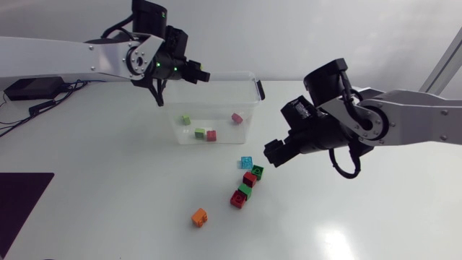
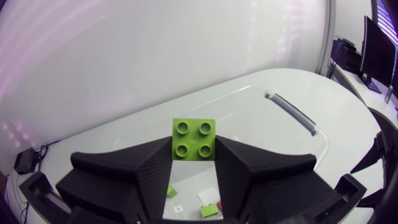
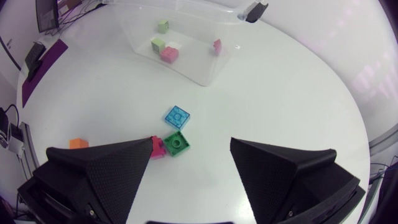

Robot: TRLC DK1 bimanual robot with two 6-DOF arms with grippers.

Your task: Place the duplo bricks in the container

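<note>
white tabletop (image 1: 108, 209): over the clear plastic container (image 1: 254, 81), left gripper (image 1: 201, 74) pinches a seemingly light, rigid, slick lime-green duplo brick (image 2: 194, 138) by its flat sides, while right gripper (image 3: 191, 150) hangs nearby, fingers apart.

Left wrist view: the studded face of the lime brick (image 2: 194, 134) shows whole between the fingers of the left gripper (image 2: 194, 149). Under that gripper, the fingers mask the inside of the container (image 2: 298, 118). Only fragments of a green brick (image 2: 170, 191) and a red brick (image 2: 211, 209) show.

Right wrist view: one finger of the right gripper (image 3: 190, 144) partly covers a reddish brick (image 3: 158, 147) and an orange brick (image 3: 78, 143).

Head view: the lime brick is too small to make out.
</note>
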